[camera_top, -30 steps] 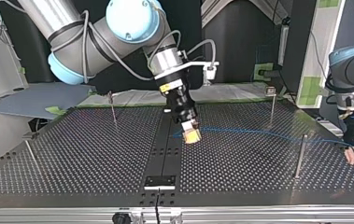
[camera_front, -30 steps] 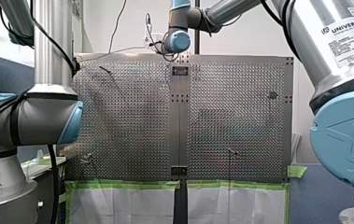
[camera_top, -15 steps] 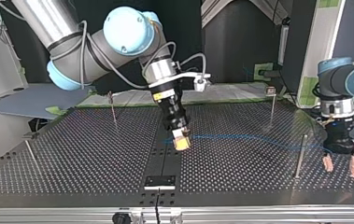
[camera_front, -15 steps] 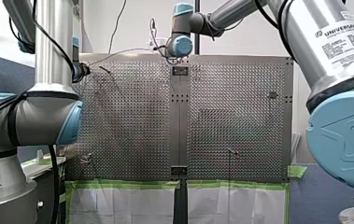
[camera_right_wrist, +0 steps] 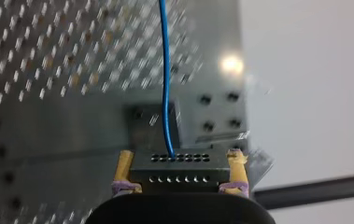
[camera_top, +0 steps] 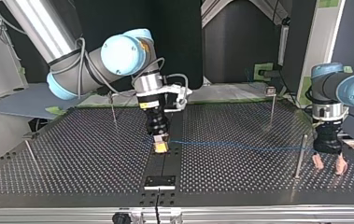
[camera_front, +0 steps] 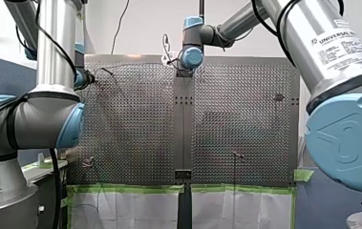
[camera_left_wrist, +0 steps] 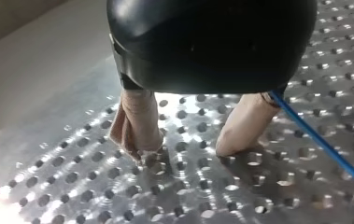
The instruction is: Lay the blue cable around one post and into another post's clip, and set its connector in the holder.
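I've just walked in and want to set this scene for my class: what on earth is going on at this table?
My right gripper is shut on the black connector of the blue cable, holding it low over the dark middle strip of the perforated table. From there the cable stretches across the table towards a post beside my left gripper. That gripper stands open close to the table with nothing between its fingers; the cable passes beside one of them.

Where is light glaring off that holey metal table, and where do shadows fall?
Left wrist view: strong glare on the table beside my left tool, shadow darkening the holes near the blue cable. Right wrist view: one bright hotspot on the metal beyond the connector.
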Motion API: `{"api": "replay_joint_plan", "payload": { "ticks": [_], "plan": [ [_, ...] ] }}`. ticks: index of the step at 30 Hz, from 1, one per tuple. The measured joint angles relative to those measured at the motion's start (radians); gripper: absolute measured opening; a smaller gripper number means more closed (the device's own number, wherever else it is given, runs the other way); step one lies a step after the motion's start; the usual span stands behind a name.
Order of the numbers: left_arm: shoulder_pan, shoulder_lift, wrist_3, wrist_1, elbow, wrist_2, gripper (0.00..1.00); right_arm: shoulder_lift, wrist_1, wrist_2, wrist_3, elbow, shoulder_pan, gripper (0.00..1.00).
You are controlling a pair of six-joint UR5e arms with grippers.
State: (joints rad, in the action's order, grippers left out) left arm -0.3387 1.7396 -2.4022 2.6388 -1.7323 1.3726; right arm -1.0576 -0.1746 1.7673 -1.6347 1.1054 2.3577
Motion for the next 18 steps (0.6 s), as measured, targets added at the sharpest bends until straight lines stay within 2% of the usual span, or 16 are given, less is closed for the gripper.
{"api": "replay_joint_plan", "payload": {
  "ticks": [5, 8, 14, 18],
  "plan": [
    [0.011, 0.0, 0.011, 0.02, 0.0, 0.01, 1.0, 0.002, 0.043, 0.037, 0.0, 0.015, -0.034, 0.0],
    [0.016, 0.0, 0.021, 0.036, -0.001, 0.013, 1.0, -0.001, 0.063, 0.054, -0.006, 0.026, -0.053, 0.0],
    [0.024, 0.0, 0.029, 0.067, -0.001, 0.02, 1.0, -0.041, 0.034, 0.099, -0.048, 0.071, -0.101, 0.0],
    [0.029, -0.001, 0.033, 0.081, -0.001, 0.021, 1.0, -0.07, -0.005, 0.137, -0.087, 0.111, -0.137, 0.0]
  ]
}}
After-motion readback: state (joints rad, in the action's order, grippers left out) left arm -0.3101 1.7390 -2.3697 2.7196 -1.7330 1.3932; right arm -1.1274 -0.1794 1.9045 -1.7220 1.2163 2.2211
